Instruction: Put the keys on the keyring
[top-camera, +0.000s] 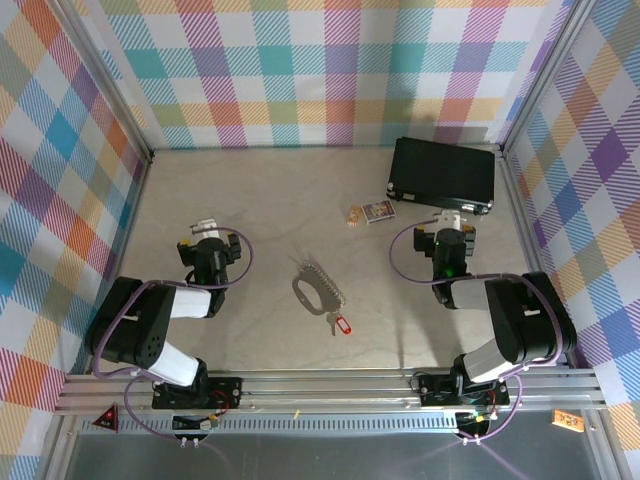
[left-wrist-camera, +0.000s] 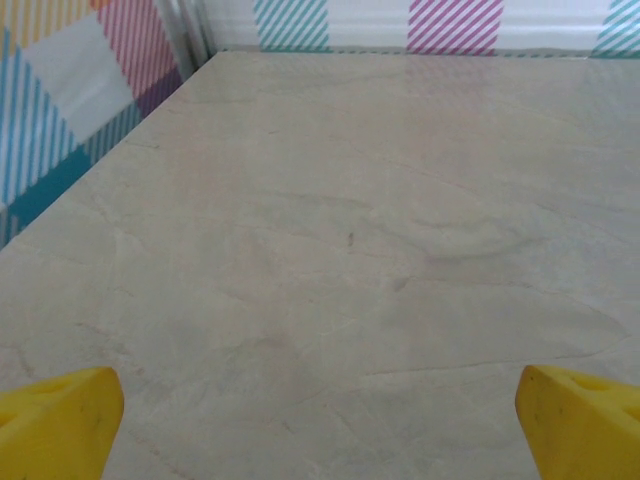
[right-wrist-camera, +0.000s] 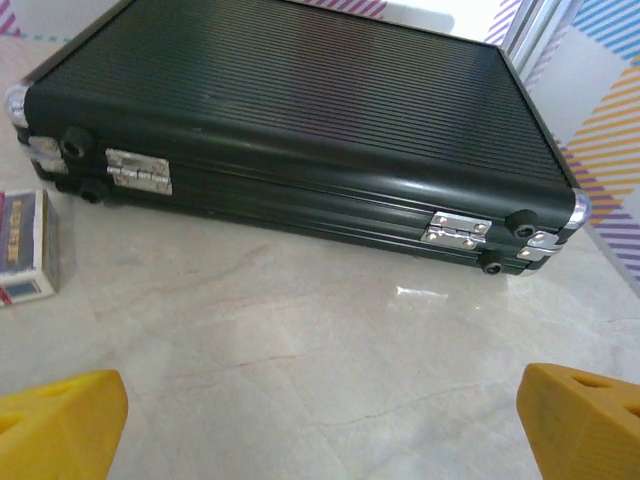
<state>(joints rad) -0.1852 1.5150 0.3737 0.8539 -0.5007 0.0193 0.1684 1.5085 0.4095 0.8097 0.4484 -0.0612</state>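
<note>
The keyring (top-camera: 313, 287), a silver-grey oval loop with a beaded chain along one side, lies flat on the table between the two arms. Just below and right of it lies the key (top-camera: 338, 323) with its red oval tag. My left gripper (top-camera: 205, 227) sits well to the left of them, open, with bare table between its yellow fingertips (left-wrist-camera: 60, 415). On the right, my right gripper (top-camera: 456, 218) is open too, its yellow fingertips (right-wrist-camera: 62, 420) wide apart over bare table, facing the black case.
A black ribbed case (top-camera: 443, 173) with metal hinges (right-wrist-camera: 455, 228) lies at the back right. A small printed card box (top-camera: 377, 211) lies left of it, its edge visible in the right wrist view (right-wrist-camera: 25, 247). Checked walls enclose the table.
</note>
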